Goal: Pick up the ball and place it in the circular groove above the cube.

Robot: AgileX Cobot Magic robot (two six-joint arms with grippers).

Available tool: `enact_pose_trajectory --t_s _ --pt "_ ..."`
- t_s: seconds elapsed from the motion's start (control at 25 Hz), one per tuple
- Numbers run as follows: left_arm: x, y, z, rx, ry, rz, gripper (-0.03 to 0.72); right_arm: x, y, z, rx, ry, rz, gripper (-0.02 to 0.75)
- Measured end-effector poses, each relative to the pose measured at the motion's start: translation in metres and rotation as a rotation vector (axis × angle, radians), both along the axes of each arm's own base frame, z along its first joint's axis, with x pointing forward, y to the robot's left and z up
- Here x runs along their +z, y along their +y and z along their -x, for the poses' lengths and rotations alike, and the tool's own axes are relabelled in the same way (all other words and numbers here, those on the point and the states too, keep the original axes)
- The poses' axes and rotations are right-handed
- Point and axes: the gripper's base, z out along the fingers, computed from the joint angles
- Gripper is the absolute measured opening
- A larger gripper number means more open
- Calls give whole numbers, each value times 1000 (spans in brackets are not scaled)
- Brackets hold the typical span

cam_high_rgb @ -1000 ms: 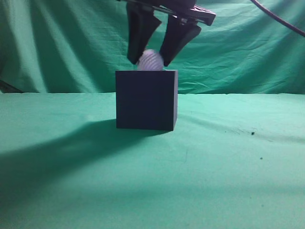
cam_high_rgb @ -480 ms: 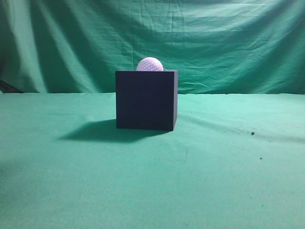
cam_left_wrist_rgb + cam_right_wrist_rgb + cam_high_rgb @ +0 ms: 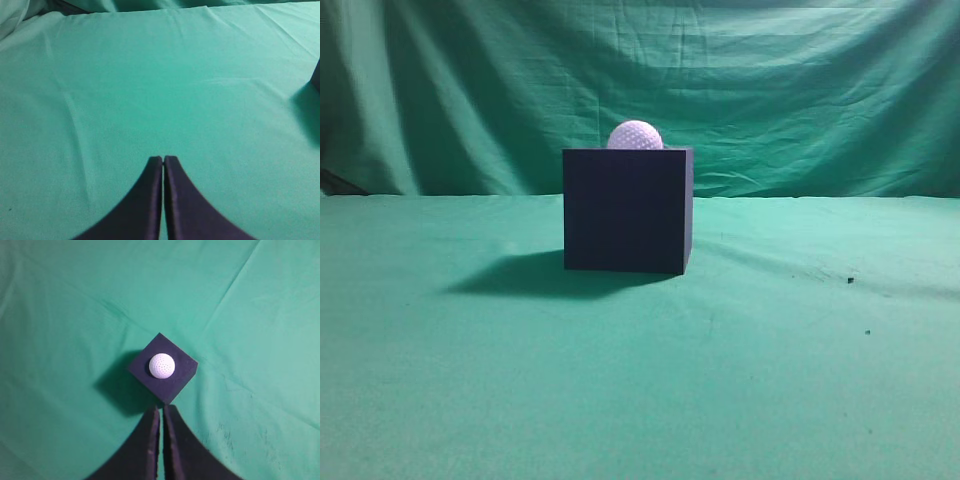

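Note:
The white dimpled ball (image 3: 635,135) sits on top of the dark navy cube (image 3: 627,210) in the middle of the green cloth. In the right wrist view the ball (image 3: 162,365) rests in the centre of the cube's top face (image 3: 175,382), seen from high above. My right gripper (image 3: 161,410) is shut and empty, well above the cube. My left gripper (image 3: 163,160) is shut and empty over bare green cloth, with only a dark edge of the cube (image 3: 316,75) at the right border. Neither gripper shows in the exterior view.
Green cloth (image 3: 770,380) covers the table and hangs as a backdrop (image 3: 800,90). The cube's shadow (image 3: 510,275) falls to its left. A few small dark specks (image 3: 850,280) lie on the cloth at the right.
One second ago the gripper was around the ball on the cube's top. It let go and rose out of the exterior view. The ball stays on the cube.

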Motion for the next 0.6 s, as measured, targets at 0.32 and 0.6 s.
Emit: enact_pose_trajectory --t_s 0.32,0.6 --pt "0 0 0 0 0 0 0 0 -61 76 -14 -42 -30 0" --pt "0 0 0 0 0 0 0 -53 -103 131 15 -76 -46 0"
